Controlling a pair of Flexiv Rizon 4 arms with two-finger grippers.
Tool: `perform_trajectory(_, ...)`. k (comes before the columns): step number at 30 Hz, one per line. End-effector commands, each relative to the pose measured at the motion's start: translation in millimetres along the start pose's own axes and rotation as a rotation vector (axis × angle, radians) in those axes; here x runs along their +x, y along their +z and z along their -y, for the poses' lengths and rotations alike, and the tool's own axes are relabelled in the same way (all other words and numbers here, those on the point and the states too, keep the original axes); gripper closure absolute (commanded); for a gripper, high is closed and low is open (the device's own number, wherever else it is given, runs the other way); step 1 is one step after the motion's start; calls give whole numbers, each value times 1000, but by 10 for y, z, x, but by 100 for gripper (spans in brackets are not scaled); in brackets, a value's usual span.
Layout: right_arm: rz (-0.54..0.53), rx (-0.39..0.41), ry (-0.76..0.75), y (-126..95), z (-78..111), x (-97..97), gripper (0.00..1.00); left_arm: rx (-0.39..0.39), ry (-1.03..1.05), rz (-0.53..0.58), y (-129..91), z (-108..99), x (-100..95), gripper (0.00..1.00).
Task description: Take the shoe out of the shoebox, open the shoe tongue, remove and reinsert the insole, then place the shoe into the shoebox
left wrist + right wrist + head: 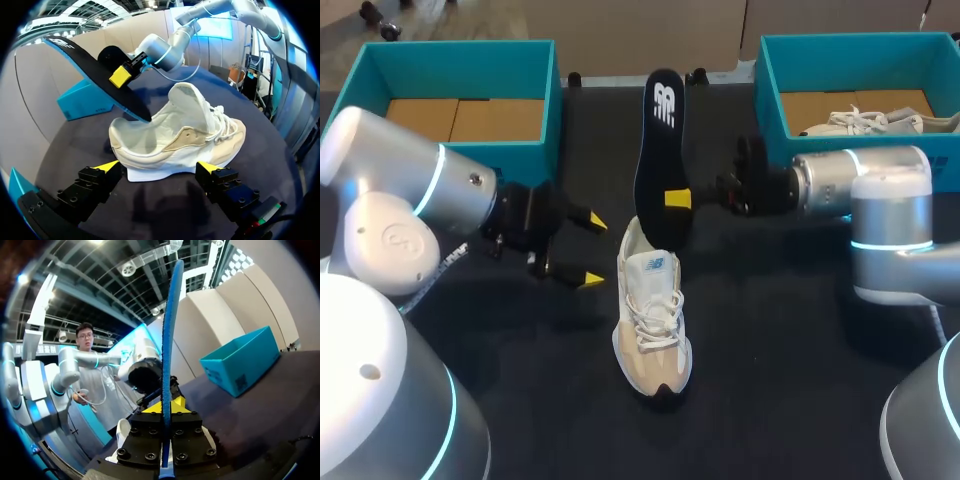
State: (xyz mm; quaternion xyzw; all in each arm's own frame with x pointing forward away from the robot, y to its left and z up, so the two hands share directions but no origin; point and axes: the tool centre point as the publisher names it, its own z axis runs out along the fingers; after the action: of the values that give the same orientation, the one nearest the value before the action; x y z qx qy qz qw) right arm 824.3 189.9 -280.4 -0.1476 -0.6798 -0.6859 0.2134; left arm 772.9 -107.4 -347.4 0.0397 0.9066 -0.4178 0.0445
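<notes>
1 claw (677, 199) (right) pinches the insole (662, 150) over the shoe (653, 320).

Head view: high, behind, looking down on worktop (770, 400). Wrist views: close, facing each other; all share insole (660, 150).

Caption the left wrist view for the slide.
Right gripper holds the insole, its lower end at the opening of the shoe; the open left gripper sits at the shoe's side.

Cream-white shoe (653, 320), black insole (658, 160), teal shoebox (470, 58)
</notes>
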Motion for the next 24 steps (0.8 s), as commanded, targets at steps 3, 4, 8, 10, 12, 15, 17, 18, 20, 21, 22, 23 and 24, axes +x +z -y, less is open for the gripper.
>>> perform_trajectory(3,5,-5,8,8,54,4,100,-3,-5,0,51,49,-40,0)
perform_trajectory(4,5,-5,9,9,60,6,100,-2,-5,1,54,53,-42,0)
perform_trajectory(8,3,-7,19,10,98,5,100,0,-1,2,71,86,-53,0)
perform_trajectory(10,2,-9,22,12,105,6,100,1,2,0,77,99,-56,0)
perform_trajectory(12,2,-8,23,17,107,10,100,0,4,-3,80,119,-56,0)
perform_trajectory(15,3,-10,21,20,106,17,100,-5,9,-12,68,153,-54,0)
perform_trajectory(17,4,-12,20,21,106,19,100,-4,11,-13,62,169,-56,0)
perform_trajectory(18,4,-13,20,22,110,22,100,-4,13,-14,59,174,-61,0)
perform_trajectory(20,5,-14,21,24,116,24,100,-5,16,-14,57,176,-66,0)
perform_trajectory(21,5,-14,22,26,120,24,100,-5,17,-14,57,176,-68,0)
perform_trajectory(22,5,-15,23,26,121,25,100,-5,17,-14,57,176,-69,0)
perform_trajectory(23,5,-16,23,27,122,25,100,-7,18,-15,57,177,-70,0)
perform_trajectory(24,5,-16,23,27,122,26,100,-7,18,-15,56,177,-70,0)
